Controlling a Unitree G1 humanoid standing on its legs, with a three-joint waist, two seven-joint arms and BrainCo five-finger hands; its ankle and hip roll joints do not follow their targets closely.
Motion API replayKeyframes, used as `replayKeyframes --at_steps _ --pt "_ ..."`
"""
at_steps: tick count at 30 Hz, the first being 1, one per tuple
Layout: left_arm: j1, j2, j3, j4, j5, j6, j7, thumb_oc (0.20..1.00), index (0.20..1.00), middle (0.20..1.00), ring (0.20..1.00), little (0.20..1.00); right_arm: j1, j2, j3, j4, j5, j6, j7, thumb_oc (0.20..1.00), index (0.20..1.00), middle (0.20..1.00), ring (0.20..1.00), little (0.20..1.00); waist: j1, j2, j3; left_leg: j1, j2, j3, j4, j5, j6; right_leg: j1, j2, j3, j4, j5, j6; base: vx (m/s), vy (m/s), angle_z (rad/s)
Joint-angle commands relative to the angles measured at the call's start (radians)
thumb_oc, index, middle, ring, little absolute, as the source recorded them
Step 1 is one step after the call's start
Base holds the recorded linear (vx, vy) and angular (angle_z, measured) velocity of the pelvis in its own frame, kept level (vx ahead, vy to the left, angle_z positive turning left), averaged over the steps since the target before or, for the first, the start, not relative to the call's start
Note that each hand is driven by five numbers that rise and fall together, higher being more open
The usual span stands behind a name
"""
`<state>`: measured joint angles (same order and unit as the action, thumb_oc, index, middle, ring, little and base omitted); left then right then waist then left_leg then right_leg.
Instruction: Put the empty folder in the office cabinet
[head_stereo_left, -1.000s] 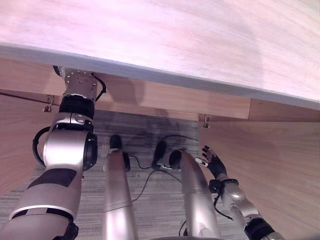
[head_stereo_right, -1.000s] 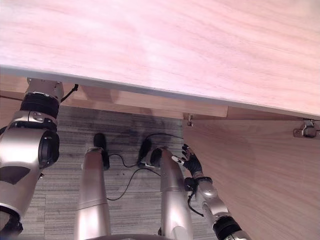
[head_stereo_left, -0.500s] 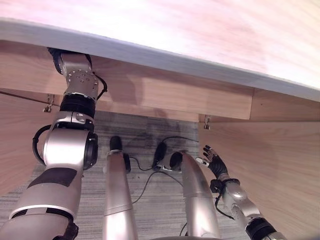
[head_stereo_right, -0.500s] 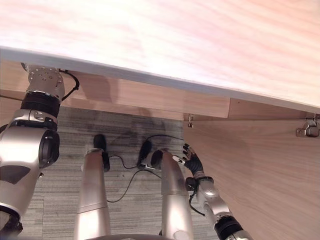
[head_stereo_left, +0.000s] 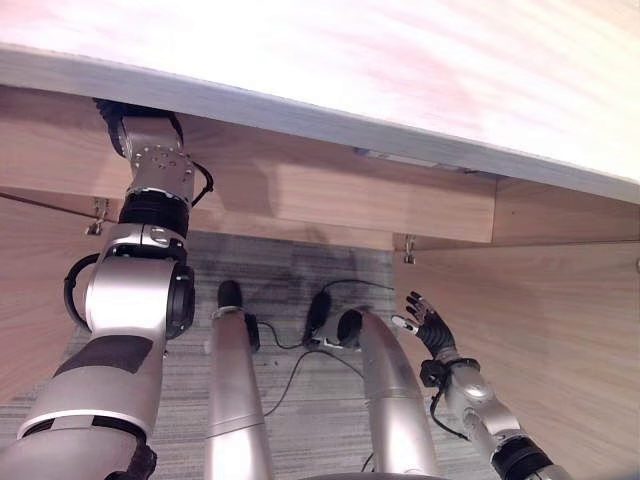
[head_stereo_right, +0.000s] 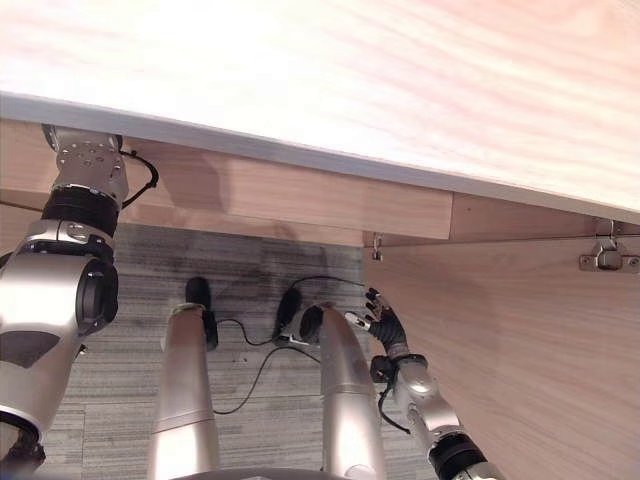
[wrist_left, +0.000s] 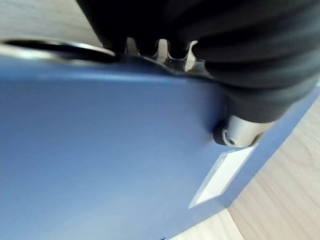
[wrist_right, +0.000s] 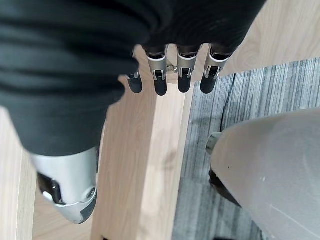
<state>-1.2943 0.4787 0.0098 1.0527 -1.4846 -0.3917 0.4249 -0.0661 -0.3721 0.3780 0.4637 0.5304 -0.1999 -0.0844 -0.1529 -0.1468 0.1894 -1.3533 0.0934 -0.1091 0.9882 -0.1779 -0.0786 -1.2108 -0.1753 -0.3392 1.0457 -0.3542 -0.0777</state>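
A blue folder (wrist_left: 110, 150) with a white label (wrist_left: 222, 175) fills the left wrist view. My left hand (wrist_left: 235, 60) holds it, fingers curled over its top edge and the thumb (wrist_left: 240, 132) pressed on its face. In the eye views the left arm (head_stereo_left: 150, 210) reaches up under the wooden cabinet top (head_stereo_left: 350, 60), which hides the hand and folder. My right hand (head_stereo_left: 428, 325) hangs low beside the open right cabinet door (head_stereo_left: 540, 330), its fingers (wrist_right: 182, 75) straight and holding nothing.
The left cabinet door (head_stereo_left: 30, 280) stands open at the far left. A wooden panel (head_stereo_left: 380, 200) runs under the top, and a metal hinge (head_stereo_right: 600, 260) sits on the right door. Grey carpet (head_stereo_left: 290, 270) lies below.
The camera has shifted, so more of the panel under the top shows. My left arm still reaches under the top, and the right hand has stayed put.
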Motion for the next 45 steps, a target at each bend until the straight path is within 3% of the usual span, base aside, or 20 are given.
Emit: replayKeyframes --at_steps 1,2,3,19,32,45 --pt "-0.086 0.170 0.023 0.033 0.098 0.009 -0.065 0.200 0.200 0.200 0.200 0.200 0.034 -0.053 -0.038 -0.092 0.030 -0.043 0.011 1.000 1.000 1.000 1.000 1.000 -0.043 0.040 0.003 0.086 -0.011 0.035 0.073 -0.223 0.075 0.078 0.063 0.119 -0.064 -0.032 0.085 0.01 0.004 -0.04" --pt "-0.078 0.170 0.028 0.036 0.099 0.010 -0.067 0.338 0.338 0.338 0.338 0.338 0.039 -0.054 -0.038 -0.092 0.029 -0.043 0.014 1.000 1.000 1.000 1.000 1.000 -0.043 0.040 -0.001 0.091 -0.011 0.034 0.067 -0.223 0.076 0.080 0.063 0.120 -0.068 -0.031 0.085 0.02 0.005 -0.03" --pt "-0.068 0.168 0.031 0.037 0.101 0.015 -0.068 1.000 1.000 1.000 1.000 1.000 0.043 -0.053 -0.041 -0.090 0.030 -0.042 0.014 1.000 1.000 1.000 1.000 1.000 -0.043 0.041 -0.005 0.106 -0.011 0.038 0.052 -0.222 0.078 0.090 0.062 0.120 -0.079 -0.029 0.084 0.00 0.000 0.00" --pt "0.091 0.080 0.091 0.024 0.146 0.036 -0.075 1.000 1.000 1.000 1.000 1.000 0.079 -0.026 -0.067 -0.077 0.023 -0.027 0.014 1.000 1.000 1.000 1.000 1.000 -0.035 0.067 -0.036 0.238 -0.019 0.046 -0.115 -0.172 0.089 0.182 0.070 0.135 -0.203 0.022 0.093 0.00 0.002 0.00" --pt "0.363 -0.182 0.149 -0.107 0.148 0.015 -0.090 1.000 1.000 1.000 1.000 1.000 0.136 0.004 -0.080 -0.087 0.007 0.007 0.025 1.000 1.000 1.000 1.000 1.000 -0.012 0.078 -0.062 0.424 -0.044 0.058 -0.257 -0.129 0.079 0.348 0.069 0.132 -0.326 0.055 0.102 -0.01 -0.007 0.02" --pt "0.538 -0.323 0.147 -0.157 0.133 0.028 -0.116 1.000 1.000 1.000 1.000 1.000 0.152 0.024 -0.087 -0.081 0.009 0.017 0.023 1.000 1.000 1.000 1.000 1.000 0.011 0.070 -0.072 0.581 -0.062 0.061 -0.434 -0.047 0.066 0.495 0.076 0.126 -0.484 0.129 0.117 -0.01 -0.007 0.04"
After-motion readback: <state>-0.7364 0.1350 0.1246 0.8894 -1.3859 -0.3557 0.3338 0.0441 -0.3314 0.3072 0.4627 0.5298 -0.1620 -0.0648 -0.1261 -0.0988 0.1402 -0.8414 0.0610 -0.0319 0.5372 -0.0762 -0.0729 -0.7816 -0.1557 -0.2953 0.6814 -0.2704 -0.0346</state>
